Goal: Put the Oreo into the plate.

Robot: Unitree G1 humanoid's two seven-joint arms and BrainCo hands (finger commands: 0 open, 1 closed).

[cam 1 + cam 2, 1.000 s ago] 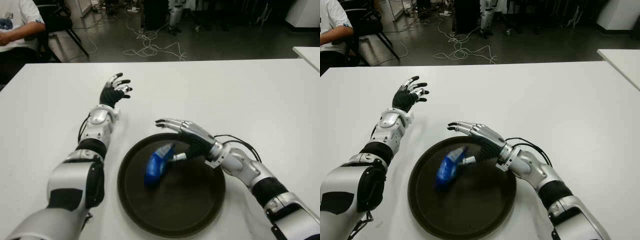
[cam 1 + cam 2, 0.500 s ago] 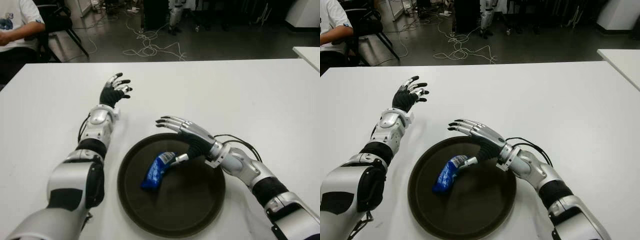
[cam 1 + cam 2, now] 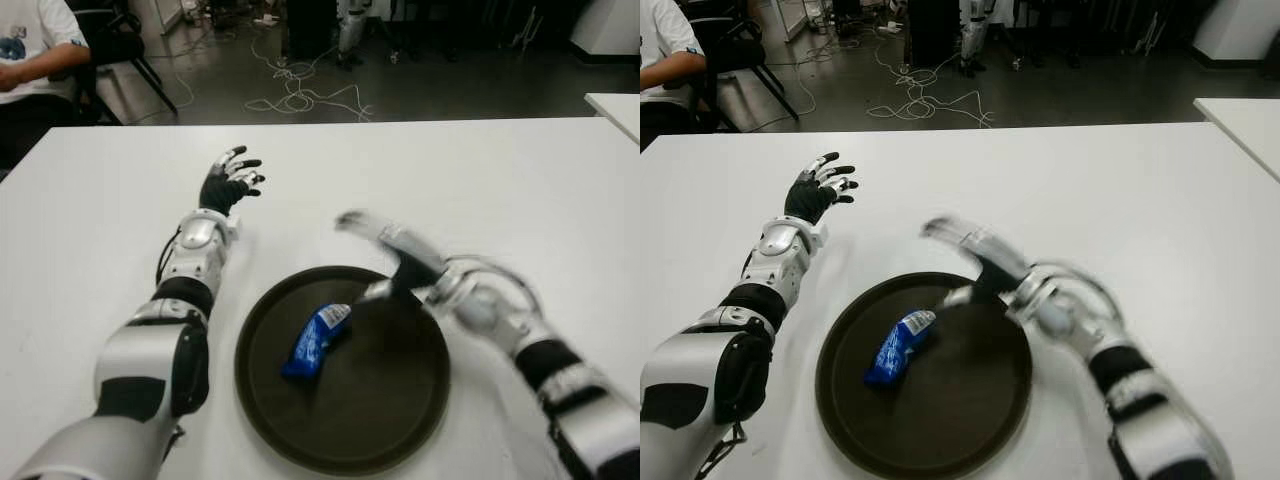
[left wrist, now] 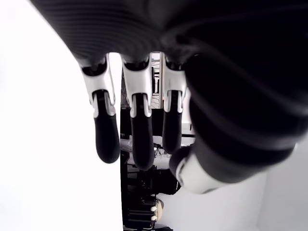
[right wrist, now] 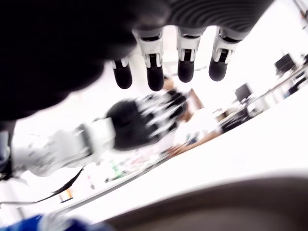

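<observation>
From my remote station I saw the blue Oreo packet lying free inside the dark round plate, tilted on a diagonal in the plate's left half. Nothing held it.

The right robot hand showed above the plate's far right rim, just beyond and to the right of the packet's upper end. It was smeared by motion, but its own wrist view showed the fingers extended and empty, so I read it as open. One blurred fingertip appeared close to the packet's white end; I could not tell whether they touched.

The left robot hand showed well to the far left of the plate, over the bare white tabletop. Its fingers were loosely spread and gripped nothing. I could not tell whether it touched the tabletop.

Beyond the tabletop's far edge, behind the left robot hand, there was a dark floor with loose white cables. A person in a white shirt sat at the far left corner.
</observation>
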